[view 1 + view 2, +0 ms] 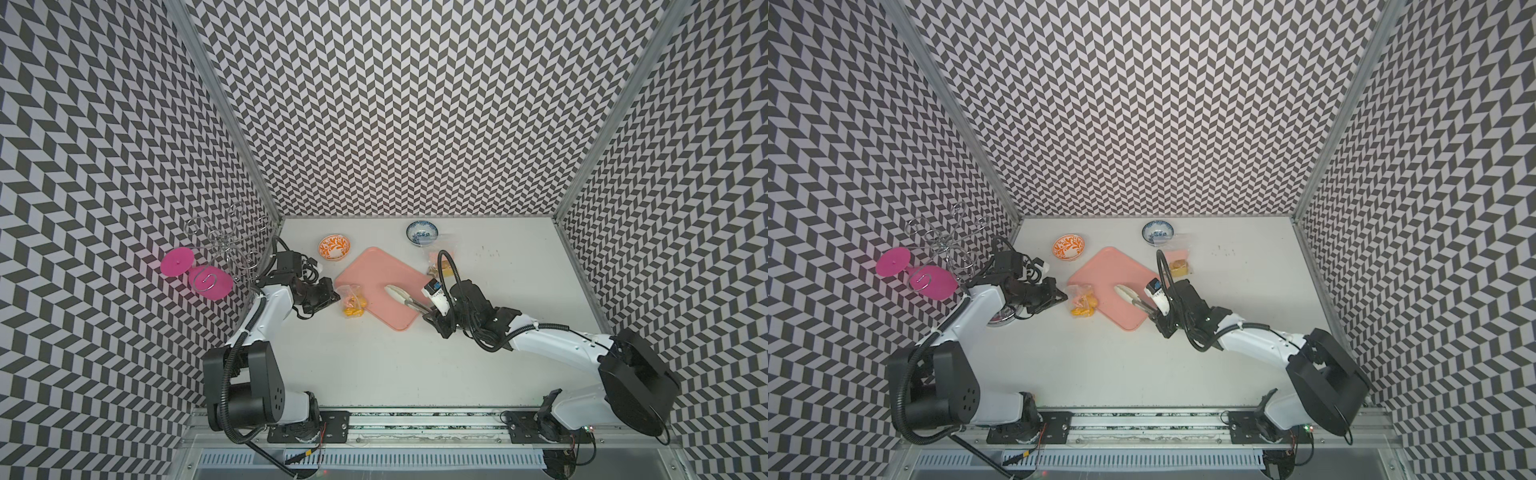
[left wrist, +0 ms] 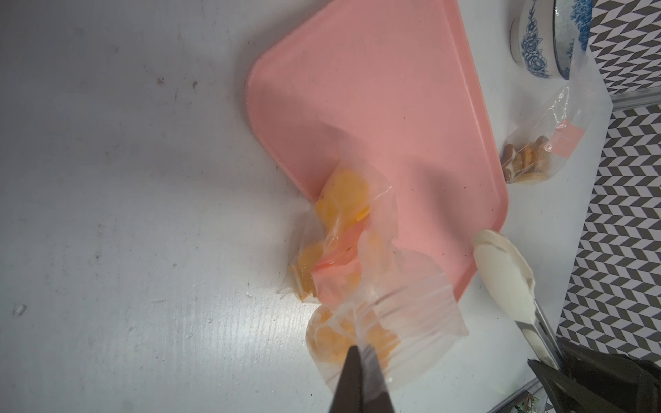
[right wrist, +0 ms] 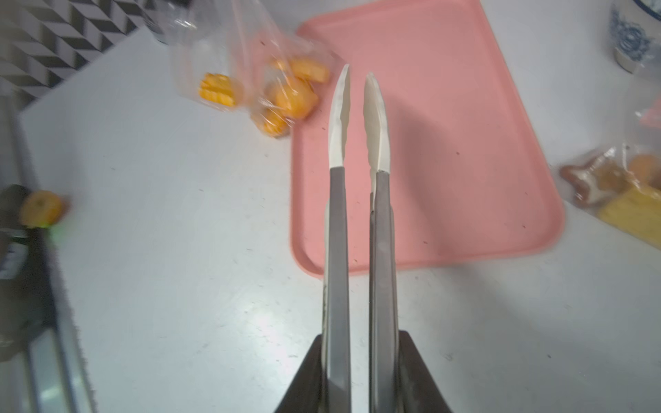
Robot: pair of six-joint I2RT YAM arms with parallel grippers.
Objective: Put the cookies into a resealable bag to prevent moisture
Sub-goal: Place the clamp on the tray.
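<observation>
The left gripper (image 1: 335,296), pinched closed, held the rim of a clear plastic resealable bag (image 1: 351,296) at the left corner of a pink rectangular tray (image 1: 374,270). Yellow-orange cookies (image 1: 354,310) sat inside the bag, just off the tray's edge. Over the tray's middle, metal tongs with cream tips (image 1: 400,295) were nearly closed, holding nothing. The right gripper (image 1: 432,316) clamped their handles beside the tray's right edge. Beyond that edge, a second clear bag (image 1: 441,266) held more biscuits.
</observation>
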